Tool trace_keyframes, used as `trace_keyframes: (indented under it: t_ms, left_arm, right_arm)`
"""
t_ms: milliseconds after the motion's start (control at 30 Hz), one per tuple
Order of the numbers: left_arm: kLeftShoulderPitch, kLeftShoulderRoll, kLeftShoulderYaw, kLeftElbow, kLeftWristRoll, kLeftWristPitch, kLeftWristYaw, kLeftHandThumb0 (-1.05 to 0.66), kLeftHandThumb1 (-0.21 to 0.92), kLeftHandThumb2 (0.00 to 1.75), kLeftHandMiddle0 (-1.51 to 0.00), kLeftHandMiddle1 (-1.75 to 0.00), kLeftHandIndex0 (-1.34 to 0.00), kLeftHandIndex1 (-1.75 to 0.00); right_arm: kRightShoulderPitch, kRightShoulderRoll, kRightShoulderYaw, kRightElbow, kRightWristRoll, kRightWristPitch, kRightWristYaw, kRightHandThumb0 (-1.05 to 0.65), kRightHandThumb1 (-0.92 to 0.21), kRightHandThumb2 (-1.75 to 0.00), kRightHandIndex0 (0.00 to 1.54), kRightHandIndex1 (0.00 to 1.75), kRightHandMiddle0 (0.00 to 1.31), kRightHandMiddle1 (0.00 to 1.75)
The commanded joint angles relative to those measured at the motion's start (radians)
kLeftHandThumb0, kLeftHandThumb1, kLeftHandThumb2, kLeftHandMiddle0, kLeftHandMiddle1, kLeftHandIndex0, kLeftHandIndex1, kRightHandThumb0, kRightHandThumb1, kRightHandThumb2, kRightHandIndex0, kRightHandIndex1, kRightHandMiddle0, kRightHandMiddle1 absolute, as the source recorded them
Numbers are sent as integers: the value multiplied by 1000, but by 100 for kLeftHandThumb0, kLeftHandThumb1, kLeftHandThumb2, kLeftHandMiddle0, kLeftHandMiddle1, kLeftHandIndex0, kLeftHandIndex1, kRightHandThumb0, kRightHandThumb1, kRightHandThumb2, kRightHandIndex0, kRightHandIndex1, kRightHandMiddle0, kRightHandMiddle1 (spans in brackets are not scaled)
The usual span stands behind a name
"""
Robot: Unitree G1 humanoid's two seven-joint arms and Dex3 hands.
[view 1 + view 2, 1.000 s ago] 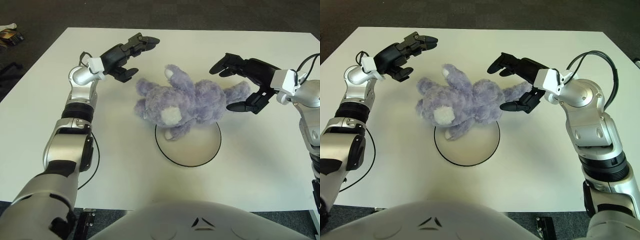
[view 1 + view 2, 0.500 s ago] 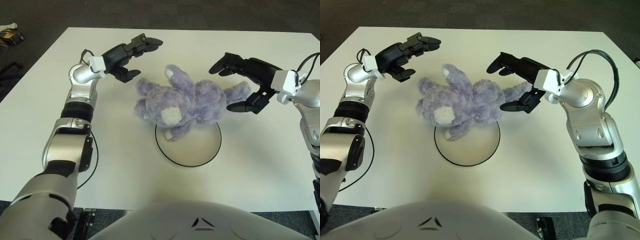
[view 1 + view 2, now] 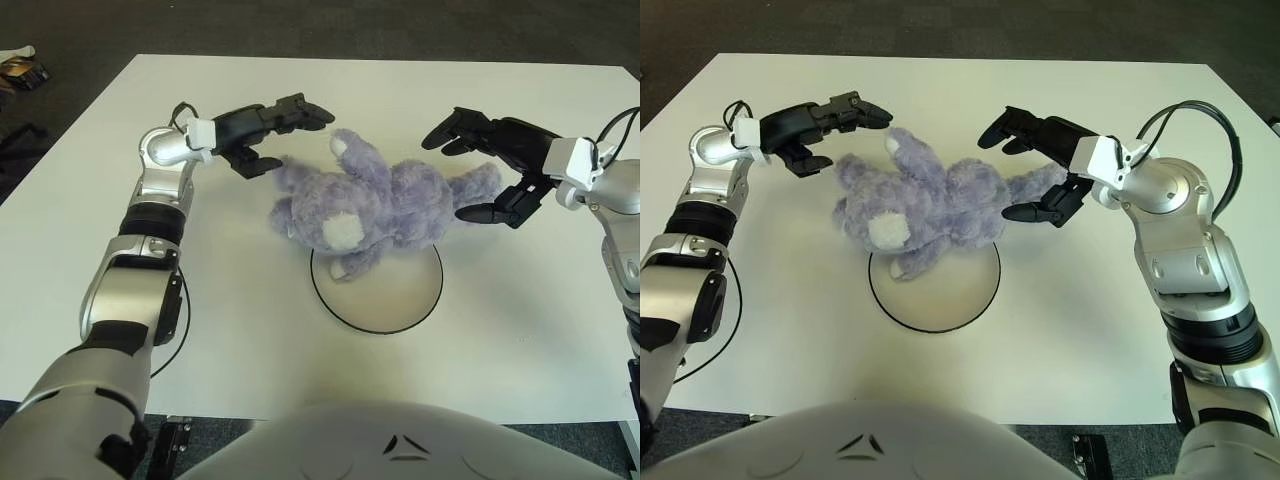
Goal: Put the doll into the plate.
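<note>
Your left hand (image 3: 268,135) hangs spread and holding nothing just left of the purple plush bear (image 3: 375,203); your right hand (image 3: 490,165) is likewise wide, its fingers flanking the bear's right-side limb, contact unclear. The bear lies across the far rim of the black-rimmed plate (image 3: 385,295) on the white desk (image 3: 520,330), only partly over it.

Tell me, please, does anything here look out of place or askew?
The doll lies only partly over the plate, most of its body on the table behind the far rim. Left hand and right hand flank it with open fingers, holding nothing.
</note>
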Motion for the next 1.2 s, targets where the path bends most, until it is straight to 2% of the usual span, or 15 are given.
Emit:
trace_keyframes:
  t_ms: [0, 133, 333, 400, 567, 633, 800, 967, 1100, 1167]
  left_arm:
    - [13, 10, -19, 2, -13, 19, -63, -89, 92, 49, -18, -58, 0, -89]
    - [28, 3, -21, -11, -19, 12, -89, -86, 91, 46, -19, -62, 0, -90]
    - [38, -22, -17, -12, -84, -15, -193, -83, 91, 49, -20, -82, 0, -95]
    - [32, -34, -15, 4, -118, 8, -255, -85, 92, 51, -19, -87, 0, -95]
    - [5, -51, -13, 46, -186, 145, -412, -89, 92, 52, -16, -97, 0, -95]
    - [1, -50, -14, 49, -181, 154, -430, -93, 92, 54, -13, -98, 0, -94]
    - [4, -56, -11, 51, -161, 120, -441, -98, 92, 61, -11, -97, 0, -91]
    - [7, -58, -25, 49, -150, 143, -464, -103, 92, 69, -9, -89, 0, -82]
    - [15, -59, -28, 40, -145, 136, -474, -104, 92, 76, -7, -78, 0, -73]
    - [24, -60, -38, 27, -174, 161, -490, -105, 92, 77, -7, -71, 0, -71]
  right_arm:
    - [-9, -23, -2, -10, 2, -3, 9, -51, -17, -104, 0, 69, 0, 98]
    - [-8, -28, -1, -7, -1, -14, 8, -51, -17, -104, 0, 67, 0, 98]
    - [-6, -31, 0, 0, -9, -49, -2, -54, -21, -101, 0, 68, 0, 99]
    - [-4, -33, 0, 1, -10, -53, -3, -53, -21, -101, 0, 68, 0, 99]
    - [-13, -32, 7, -8, -13, -38, -2, -51, -20, -101, 0, 67, 0, 99]
    - [-16, -31, 7, -11, -6, -30, 2, -53, -20, -101, 0, 68, 0, 99]
    - [-18, -31, 5, -7, -1, -32, 5, -58, -22, -99, 0, 67, 0, 99]
    - [-11, -31, -11, 22, 15, -68, 13, -62, -26, -95, 0, 67, 0, 99]
    - [-20, -31, -4, 16, 5, -54, 9, -55, -24, -98, 0, 66, 0, 98]
    - [-23, -31, 4, 1, -8, -41, 2, -53, -23, -100, 0, 65, 0, 98]
